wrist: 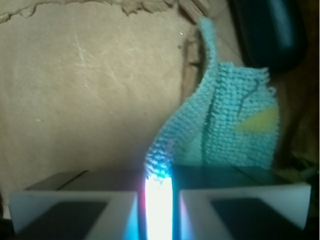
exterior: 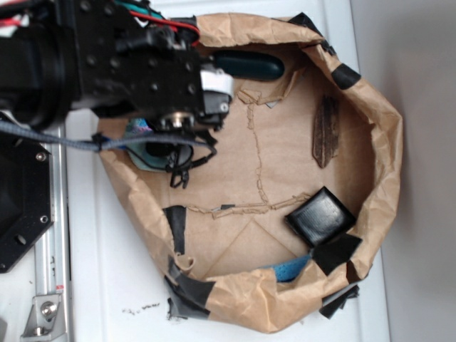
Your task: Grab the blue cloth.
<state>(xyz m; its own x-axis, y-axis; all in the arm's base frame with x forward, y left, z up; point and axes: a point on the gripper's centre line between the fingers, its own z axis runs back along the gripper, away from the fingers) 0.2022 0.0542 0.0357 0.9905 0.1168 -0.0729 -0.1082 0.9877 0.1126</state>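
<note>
The blue cloth [wrist: 225,130] is a pale aqua, nubby rag with a yellowish patch. In the wrist view it rises from between my fingers [wrist: 75,210] and drapes down to the right over the brown paper floor. My gripper [wrist: 159,200] is shut on one pinched corner of it, with a bright glare in the narrow slit between the jaws. In the exterior view the gripper [exterior: 160,142] points down at the left side of the paper basin. Only a sliver of the blue cloth [exterior: 135,135] shows beneath it, and the fingertips are hidden by the wrist.
The crumpled brown paper basin [exterior: 385,142] walls in the work area. Inside lie a dark teal oblong object [exterior: 249,65] at the back, a brown wood piece [exterior: 326,132], a black square pad [exterior: 320,216] and a small brighter blue piece [exterior: 288,269] by the front wall.
</note>
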